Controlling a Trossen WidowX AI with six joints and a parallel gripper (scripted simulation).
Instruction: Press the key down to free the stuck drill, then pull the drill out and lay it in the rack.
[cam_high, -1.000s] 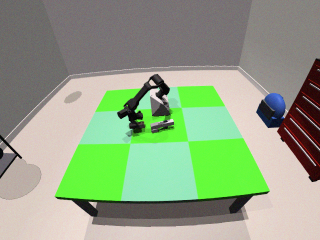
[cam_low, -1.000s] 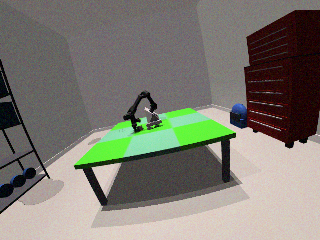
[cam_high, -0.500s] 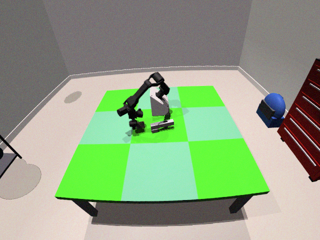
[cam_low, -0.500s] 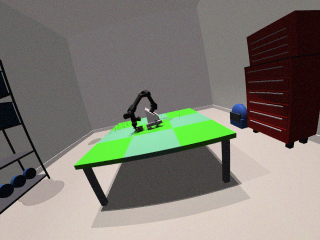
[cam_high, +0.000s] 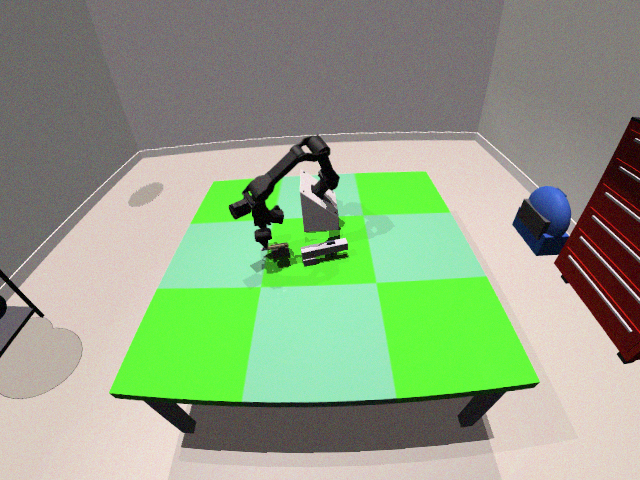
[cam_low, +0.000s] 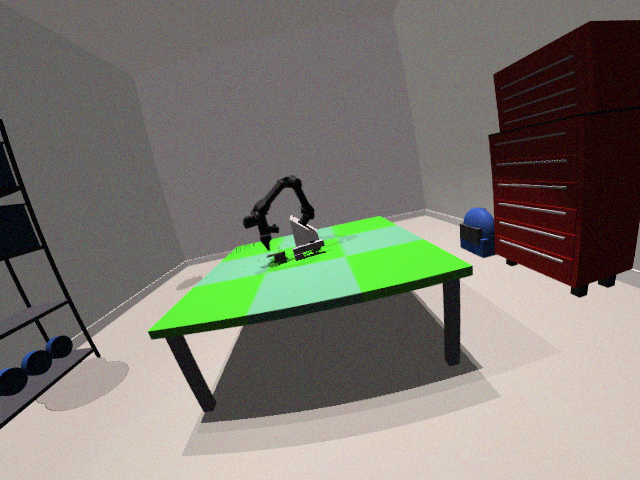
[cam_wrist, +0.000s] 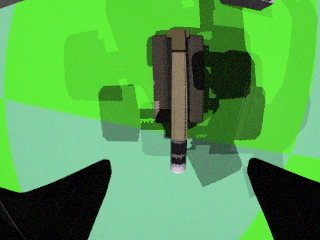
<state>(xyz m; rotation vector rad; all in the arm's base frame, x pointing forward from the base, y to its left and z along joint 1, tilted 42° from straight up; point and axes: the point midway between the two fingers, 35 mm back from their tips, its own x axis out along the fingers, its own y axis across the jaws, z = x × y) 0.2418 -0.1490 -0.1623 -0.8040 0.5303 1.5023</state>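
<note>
A grey-brown block (cam_high: 281, 254) (cam_low: 279, 256) (cam_wrist: 160, 70) stands on the table. A long tan bar (cam_wrist: 178, 95), seemingly the key, runs along its top and sticks out past one end, with dark bands and a white tip. A dark part (cam_wrist: 162, 116) shows under that end; whether it is the drill I cannot tell. The pale rack (cam_high: 324, 251) (cam_low: 308, 249), with a dark notch, stands to the right of the block. My gripper (cam_high: 264, 246) (cam_low: 267, 248) (cam_wrist: 181, 167) is open and empty. In the wrist view its fingers stand wide on either side of the bar's banded end, without touching it.
A grey wedge-shaped stand (cam_high: 317, 214) (cam_low: 301, 232) at the arm's base is behind the rack. Everything stands on a green checkered table (cam_high: 320, 335) (cam_low: 310, 289). A red tool cabinet (cam_high: 602, 248) (cam_low: 537, 170) and a blue rounded object (cam_high: 550, 209) (cam_low: 478, 222) are off to the right on the floor.
</note>
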